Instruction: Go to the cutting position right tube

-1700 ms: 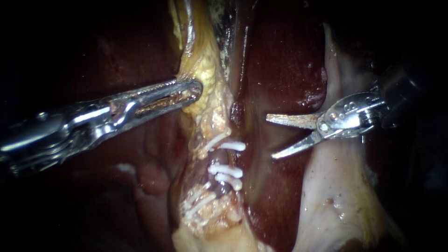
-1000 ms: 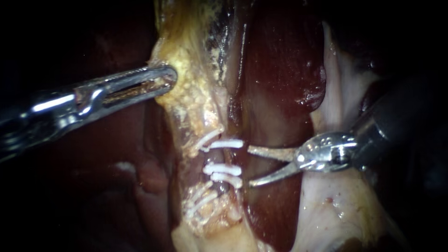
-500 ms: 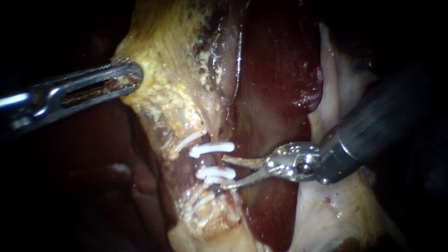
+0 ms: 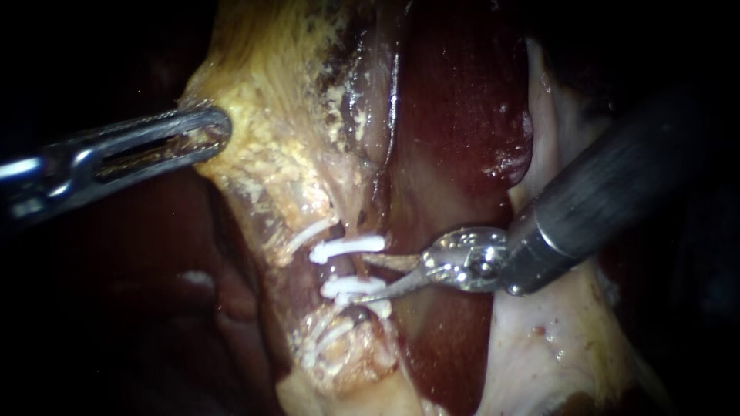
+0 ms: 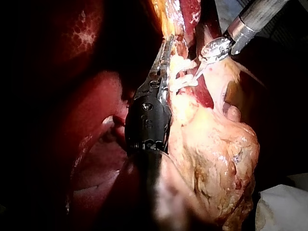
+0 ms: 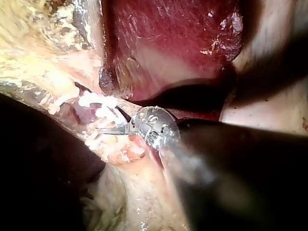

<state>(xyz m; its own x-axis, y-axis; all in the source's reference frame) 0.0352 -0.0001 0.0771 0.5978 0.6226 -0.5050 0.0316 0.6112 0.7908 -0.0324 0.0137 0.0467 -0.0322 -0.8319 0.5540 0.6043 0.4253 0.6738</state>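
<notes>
The right instrument has its jaws spread, tips just right of the tube between two clips. The left instrument pinches yellow tissue.

Polished metal is noted on the tips of the left instrument and right instrument. The clips are seen as smooth white plastic. The liver is found wet and glossy, the fatty tissue rough and granular.
</notes>
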